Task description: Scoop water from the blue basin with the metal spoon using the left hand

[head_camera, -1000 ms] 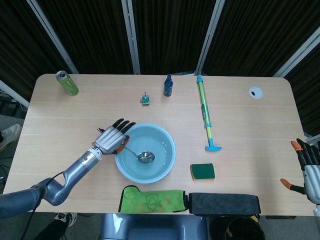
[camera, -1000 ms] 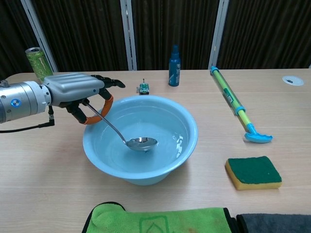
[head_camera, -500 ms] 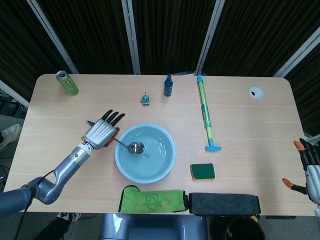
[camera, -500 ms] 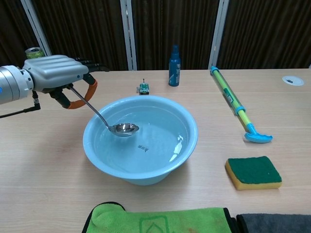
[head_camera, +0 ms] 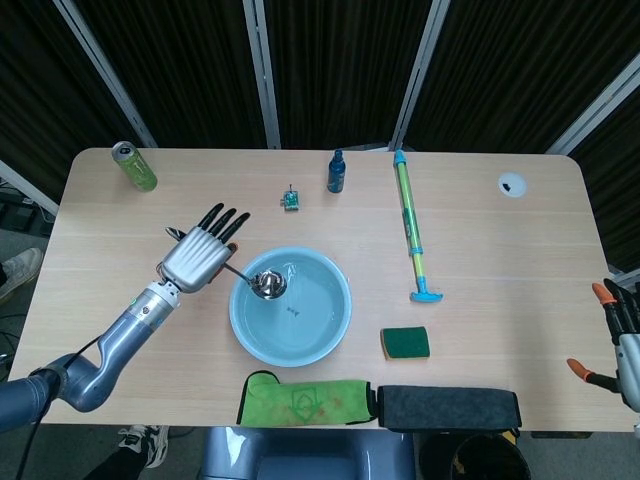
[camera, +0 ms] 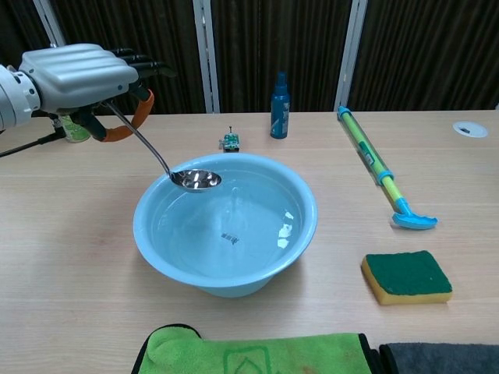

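Spoon (camera: 196, 179) first: I see its bowl raised above the water near the left rim of the basin (camera: 300, 226), handle slanting up to the upper left of the chest view, where my left hand (camera: 78, 72) clamps it under the palm with the other fingers stretched out. I can read no brand or writing on anything; a small dark mark shows on the basin's bottom. My right hand (head_camera: 625, 335) sits at the lower right edge of the head view with its fingers apart, holding nothing. Behind the basin stand a blue bottle (camera: 279, 95) and a tiny green gadget (camera: 230, 141). Right of it lie a green-yellow pump (camera: 378, 170) and a sponge (camera: 406, 276). A green cloth (head_camera: 305, 400) and a dark cloth (head_camera: 447, 408) lie along the bottom edge. A green can (head_camera: 134, 166) stands upper left.
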`<state>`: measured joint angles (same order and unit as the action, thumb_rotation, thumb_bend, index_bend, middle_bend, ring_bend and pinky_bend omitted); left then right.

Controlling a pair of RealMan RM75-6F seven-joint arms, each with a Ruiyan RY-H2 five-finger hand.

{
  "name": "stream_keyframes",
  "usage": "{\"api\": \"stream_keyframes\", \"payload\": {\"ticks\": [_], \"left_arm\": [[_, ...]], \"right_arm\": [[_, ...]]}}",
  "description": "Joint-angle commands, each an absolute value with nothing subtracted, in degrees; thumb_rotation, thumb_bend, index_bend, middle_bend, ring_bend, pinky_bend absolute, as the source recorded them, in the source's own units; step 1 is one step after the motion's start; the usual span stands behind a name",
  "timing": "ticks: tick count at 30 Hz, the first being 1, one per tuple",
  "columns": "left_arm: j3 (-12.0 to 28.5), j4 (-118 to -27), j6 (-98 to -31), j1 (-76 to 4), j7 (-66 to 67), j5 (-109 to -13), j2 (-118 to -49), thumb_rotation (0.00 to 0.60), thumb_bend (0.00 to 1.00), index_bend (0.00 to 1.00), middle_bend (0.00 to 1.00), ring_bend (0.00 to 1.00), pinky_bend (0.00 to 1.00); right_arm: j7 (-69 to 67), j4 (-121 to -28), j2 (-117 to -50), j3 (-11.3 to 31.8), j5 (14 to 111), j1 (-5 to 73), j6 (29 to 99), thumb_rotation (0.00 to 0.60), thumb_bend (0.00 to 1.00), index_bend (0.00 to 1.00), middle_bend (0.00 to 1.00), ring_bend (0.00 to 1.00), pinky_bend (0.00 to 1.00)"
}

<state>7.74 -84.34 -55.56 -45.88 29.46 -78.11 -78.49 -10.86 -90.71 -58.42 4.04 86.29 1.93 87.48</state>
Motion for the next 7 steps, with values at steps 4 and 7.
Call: {"api": "stream_keyframes", "payload": {"ticks": [4,7], "left_arm": [[8.68,-88.67,-56.29,-46.57,33.86,-77.08,-76.28,0.6,0.54,0.66,0.0,0.0,0.0],[8.79,-89.84,-56.32,-46.72,34.88,-76.59,-75.91,0.6,0.54,0.66,0.0,0.0,0.0]], "right_arm": [[-10.99,-90.94,-58.37,3.6,87.26,1.89,87.53,0.6,0.0,0.0,0.0,0.0,0.0],[-10.97,-91.06,-58.28,3.35,87.7,1.69,87.85,0.6,0.0,0.0,0.0,0.0,0.0]]}}
